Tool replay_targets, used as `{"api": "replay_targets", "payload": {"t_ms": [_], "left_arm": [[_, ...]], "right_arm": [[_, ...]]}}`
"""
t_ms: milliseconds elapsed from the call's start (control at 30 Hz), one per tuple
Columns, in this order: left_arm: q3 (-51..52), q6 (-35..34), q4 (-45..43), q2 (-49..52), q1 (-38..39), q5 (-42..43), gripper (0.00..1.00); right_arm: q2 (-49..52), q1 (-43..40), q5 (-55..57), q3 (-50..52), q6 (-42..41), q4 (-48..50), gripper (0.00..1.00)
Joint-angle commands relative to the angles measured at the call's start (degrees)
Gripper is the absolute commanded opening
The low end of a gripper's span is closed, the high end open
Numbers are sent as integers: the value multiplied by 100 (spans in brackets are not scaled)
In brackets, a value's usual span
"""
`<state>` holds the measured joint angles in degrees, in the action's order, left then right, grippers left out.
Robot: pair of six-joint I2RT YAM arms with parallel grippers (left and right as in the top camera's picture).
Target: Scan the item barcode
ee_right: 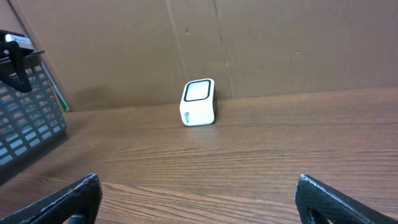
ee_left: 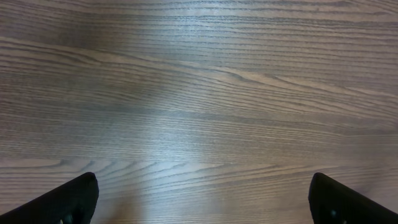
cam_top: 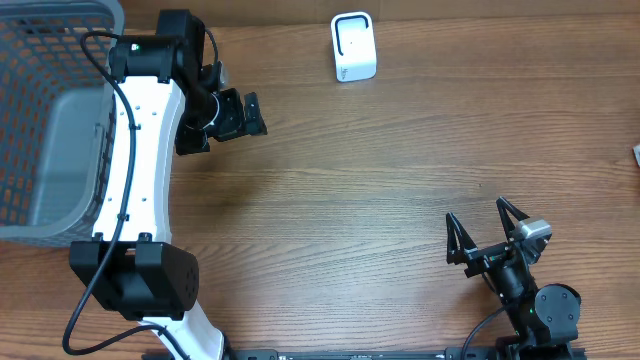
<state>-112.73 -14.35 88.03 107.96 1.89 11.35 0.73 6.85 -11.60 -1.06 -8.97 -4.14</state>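
Note:
A small white barcode scanner (cam_top: pixel 353 47) with a dark-framed window stands upright at the back of the wooden table; the right wrist view shows the scanner (ee_right: pixel 199 102) against a cardboard wall. The item is not in view. My left gripper (cam_top: pixel 256 113) hangs open at the back left beside the basket, and the left wrist view shows only bare wood between the tips of this gripper (ee_left: pixel 202 199). My right gripper (cam_top: pixel 476 210) rests open near the front right, pointing toward the scanner, with nothing between the tips of the gripper (ee_right: pixel 199 199).
A grey mesh basket (cam_top: pixel 30 120) fills the left edge of the table, seen also as the basket (ee_right: pixel 25 118) in the right wrist view. A small pale object (cam_top: pixel 636 152) peeks in at the right edge. A cardboard wall (ee_right: pixel 280 43) closes the back.

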Motion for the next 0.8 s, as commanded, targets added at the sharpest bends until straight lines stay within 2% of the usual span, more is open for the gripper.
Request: {"api": "replay_targets", "payload": {"t_ms": [0, 500, 767], "left_arm": [[15, 151, -9, 42, 37, 20, 100], [15, 153, 66, 42, 37, 11, 100], [48, 240, -96, -326, 39, -577, 100]], "right_arm": [[-57, 17, 44, 61, 4, 37, 100], [-57, 17, 44, 61, 4, 37, 100], [-57, 17, 44, 61, 4, 37, 100]]}}
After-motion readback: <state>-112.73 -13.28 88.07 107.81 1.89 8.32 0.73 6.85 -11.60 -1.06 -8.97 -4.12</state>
